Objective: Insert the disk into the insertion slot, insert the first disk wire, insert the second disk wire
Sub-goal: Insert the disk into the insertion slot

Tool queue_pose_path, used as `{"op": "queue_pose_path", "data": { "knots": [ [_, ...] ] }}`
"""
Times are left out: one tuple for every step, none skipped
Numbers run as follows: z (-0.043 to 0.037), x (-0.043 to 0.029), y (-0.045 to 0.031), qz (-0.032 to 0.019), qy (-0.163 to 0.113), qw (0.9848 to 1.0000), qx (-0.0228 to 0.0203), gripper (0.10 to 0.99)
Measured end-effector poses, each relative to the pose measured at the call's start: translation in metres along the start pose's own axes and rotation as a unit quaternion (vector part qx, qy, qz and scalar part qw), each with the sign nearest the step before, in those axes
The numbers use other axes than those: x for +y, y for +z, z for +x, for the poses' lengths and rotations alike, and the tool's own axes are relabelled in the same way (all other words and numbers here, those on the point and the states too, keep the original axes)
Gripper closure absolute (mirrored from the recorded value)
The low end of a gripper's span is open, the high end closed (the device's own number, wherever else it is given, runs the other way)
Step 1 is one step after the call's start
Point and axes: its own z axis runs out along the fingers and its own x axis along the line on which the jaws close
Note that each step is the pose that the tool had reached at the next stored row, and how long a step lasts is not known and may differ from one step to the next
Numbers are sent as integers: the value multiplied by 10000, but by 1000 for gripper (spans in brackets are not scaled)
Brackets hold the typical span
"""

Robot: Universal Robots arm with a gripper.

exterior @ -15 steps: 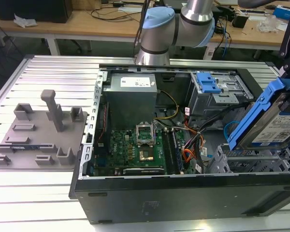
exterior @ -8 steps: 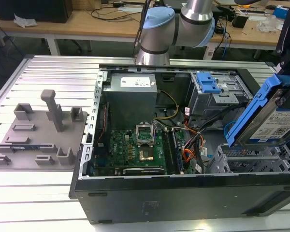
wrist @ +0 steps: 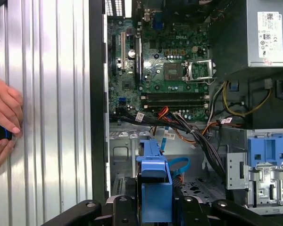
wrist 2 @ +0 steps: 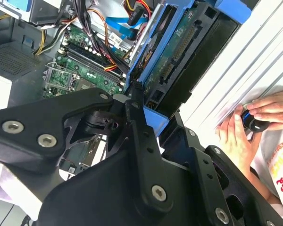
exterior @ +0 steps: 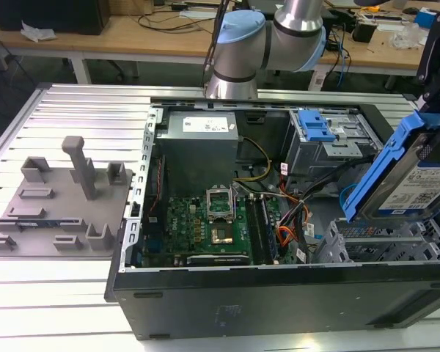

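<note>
While held tilted over the open computer case [exterior: 279, 301], the disk [exterior: 425, 176] hangs just above the insertion slot [exterior: 378, 246] inside that case, not yet entered. Gripper [wrist: 155, 205]: fingers clamped on the disk's blue carrier, one at each side. Person's hand [wrist: 4, 115] rests on the ribbed table [exterior: 59, 308] outside the case wall.
</note>
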Motion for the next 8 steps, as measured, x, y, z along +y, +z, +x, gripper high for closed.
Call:
{"op": "queue_pose_path", "data": {
  "knots": [
    [-10, 0, 4, 0, 0, 10000, 16, 722],
    [-34, 0, 12, 1, 1, 10000, 52, 722],
    [-41, 1, 18, 1, 2, 10000, 65, 722],
    [-45, 1, 23, 1, 1, 10000, 72, 722],
    [-54, 1, 30, 1, 2, 10000, 84, 722],
    [-59, 0, 36, 1, 2, 10000, 91, 722],
    [-62, 1, 41, 0, 2, 10000, 96, 722],
    [-67, 1, 49, -1, 2, 9999, 106, 722]
  ]
}}
